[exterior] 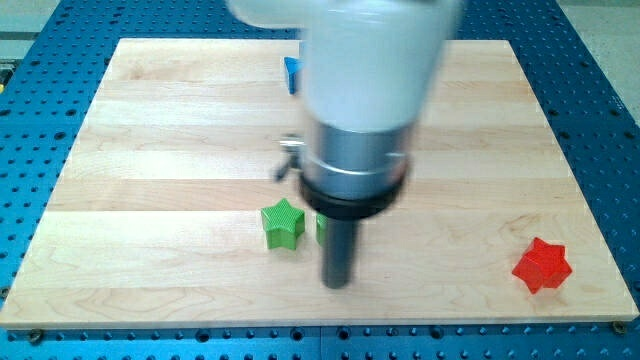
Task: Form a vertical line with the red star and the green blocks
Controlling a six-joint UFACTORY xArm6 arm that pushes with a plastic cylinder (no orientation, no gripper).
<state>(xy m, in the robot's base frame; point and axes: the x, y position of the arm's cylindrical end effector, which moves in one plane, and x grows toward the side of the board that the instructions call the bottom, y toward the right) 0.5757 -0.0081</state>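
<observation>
A green star (283,223) lies on the wooden board (150,180) below the middle. A second green block (321,230) shows only as a thin sliver just right of the star; my rod hides the rest, so its shape cannot be made out. A red star (541,265) lies near the board's lower right corner, far from the green blocks. My tip (338,283) is moving low over the board just below and right of the green star, next to the hidden green block.
A blue block (292,74) near the view's top is partly hidden behind the arm's large white and grey body (365,110). Blue perforated table surface surrounds the board.
</observation>
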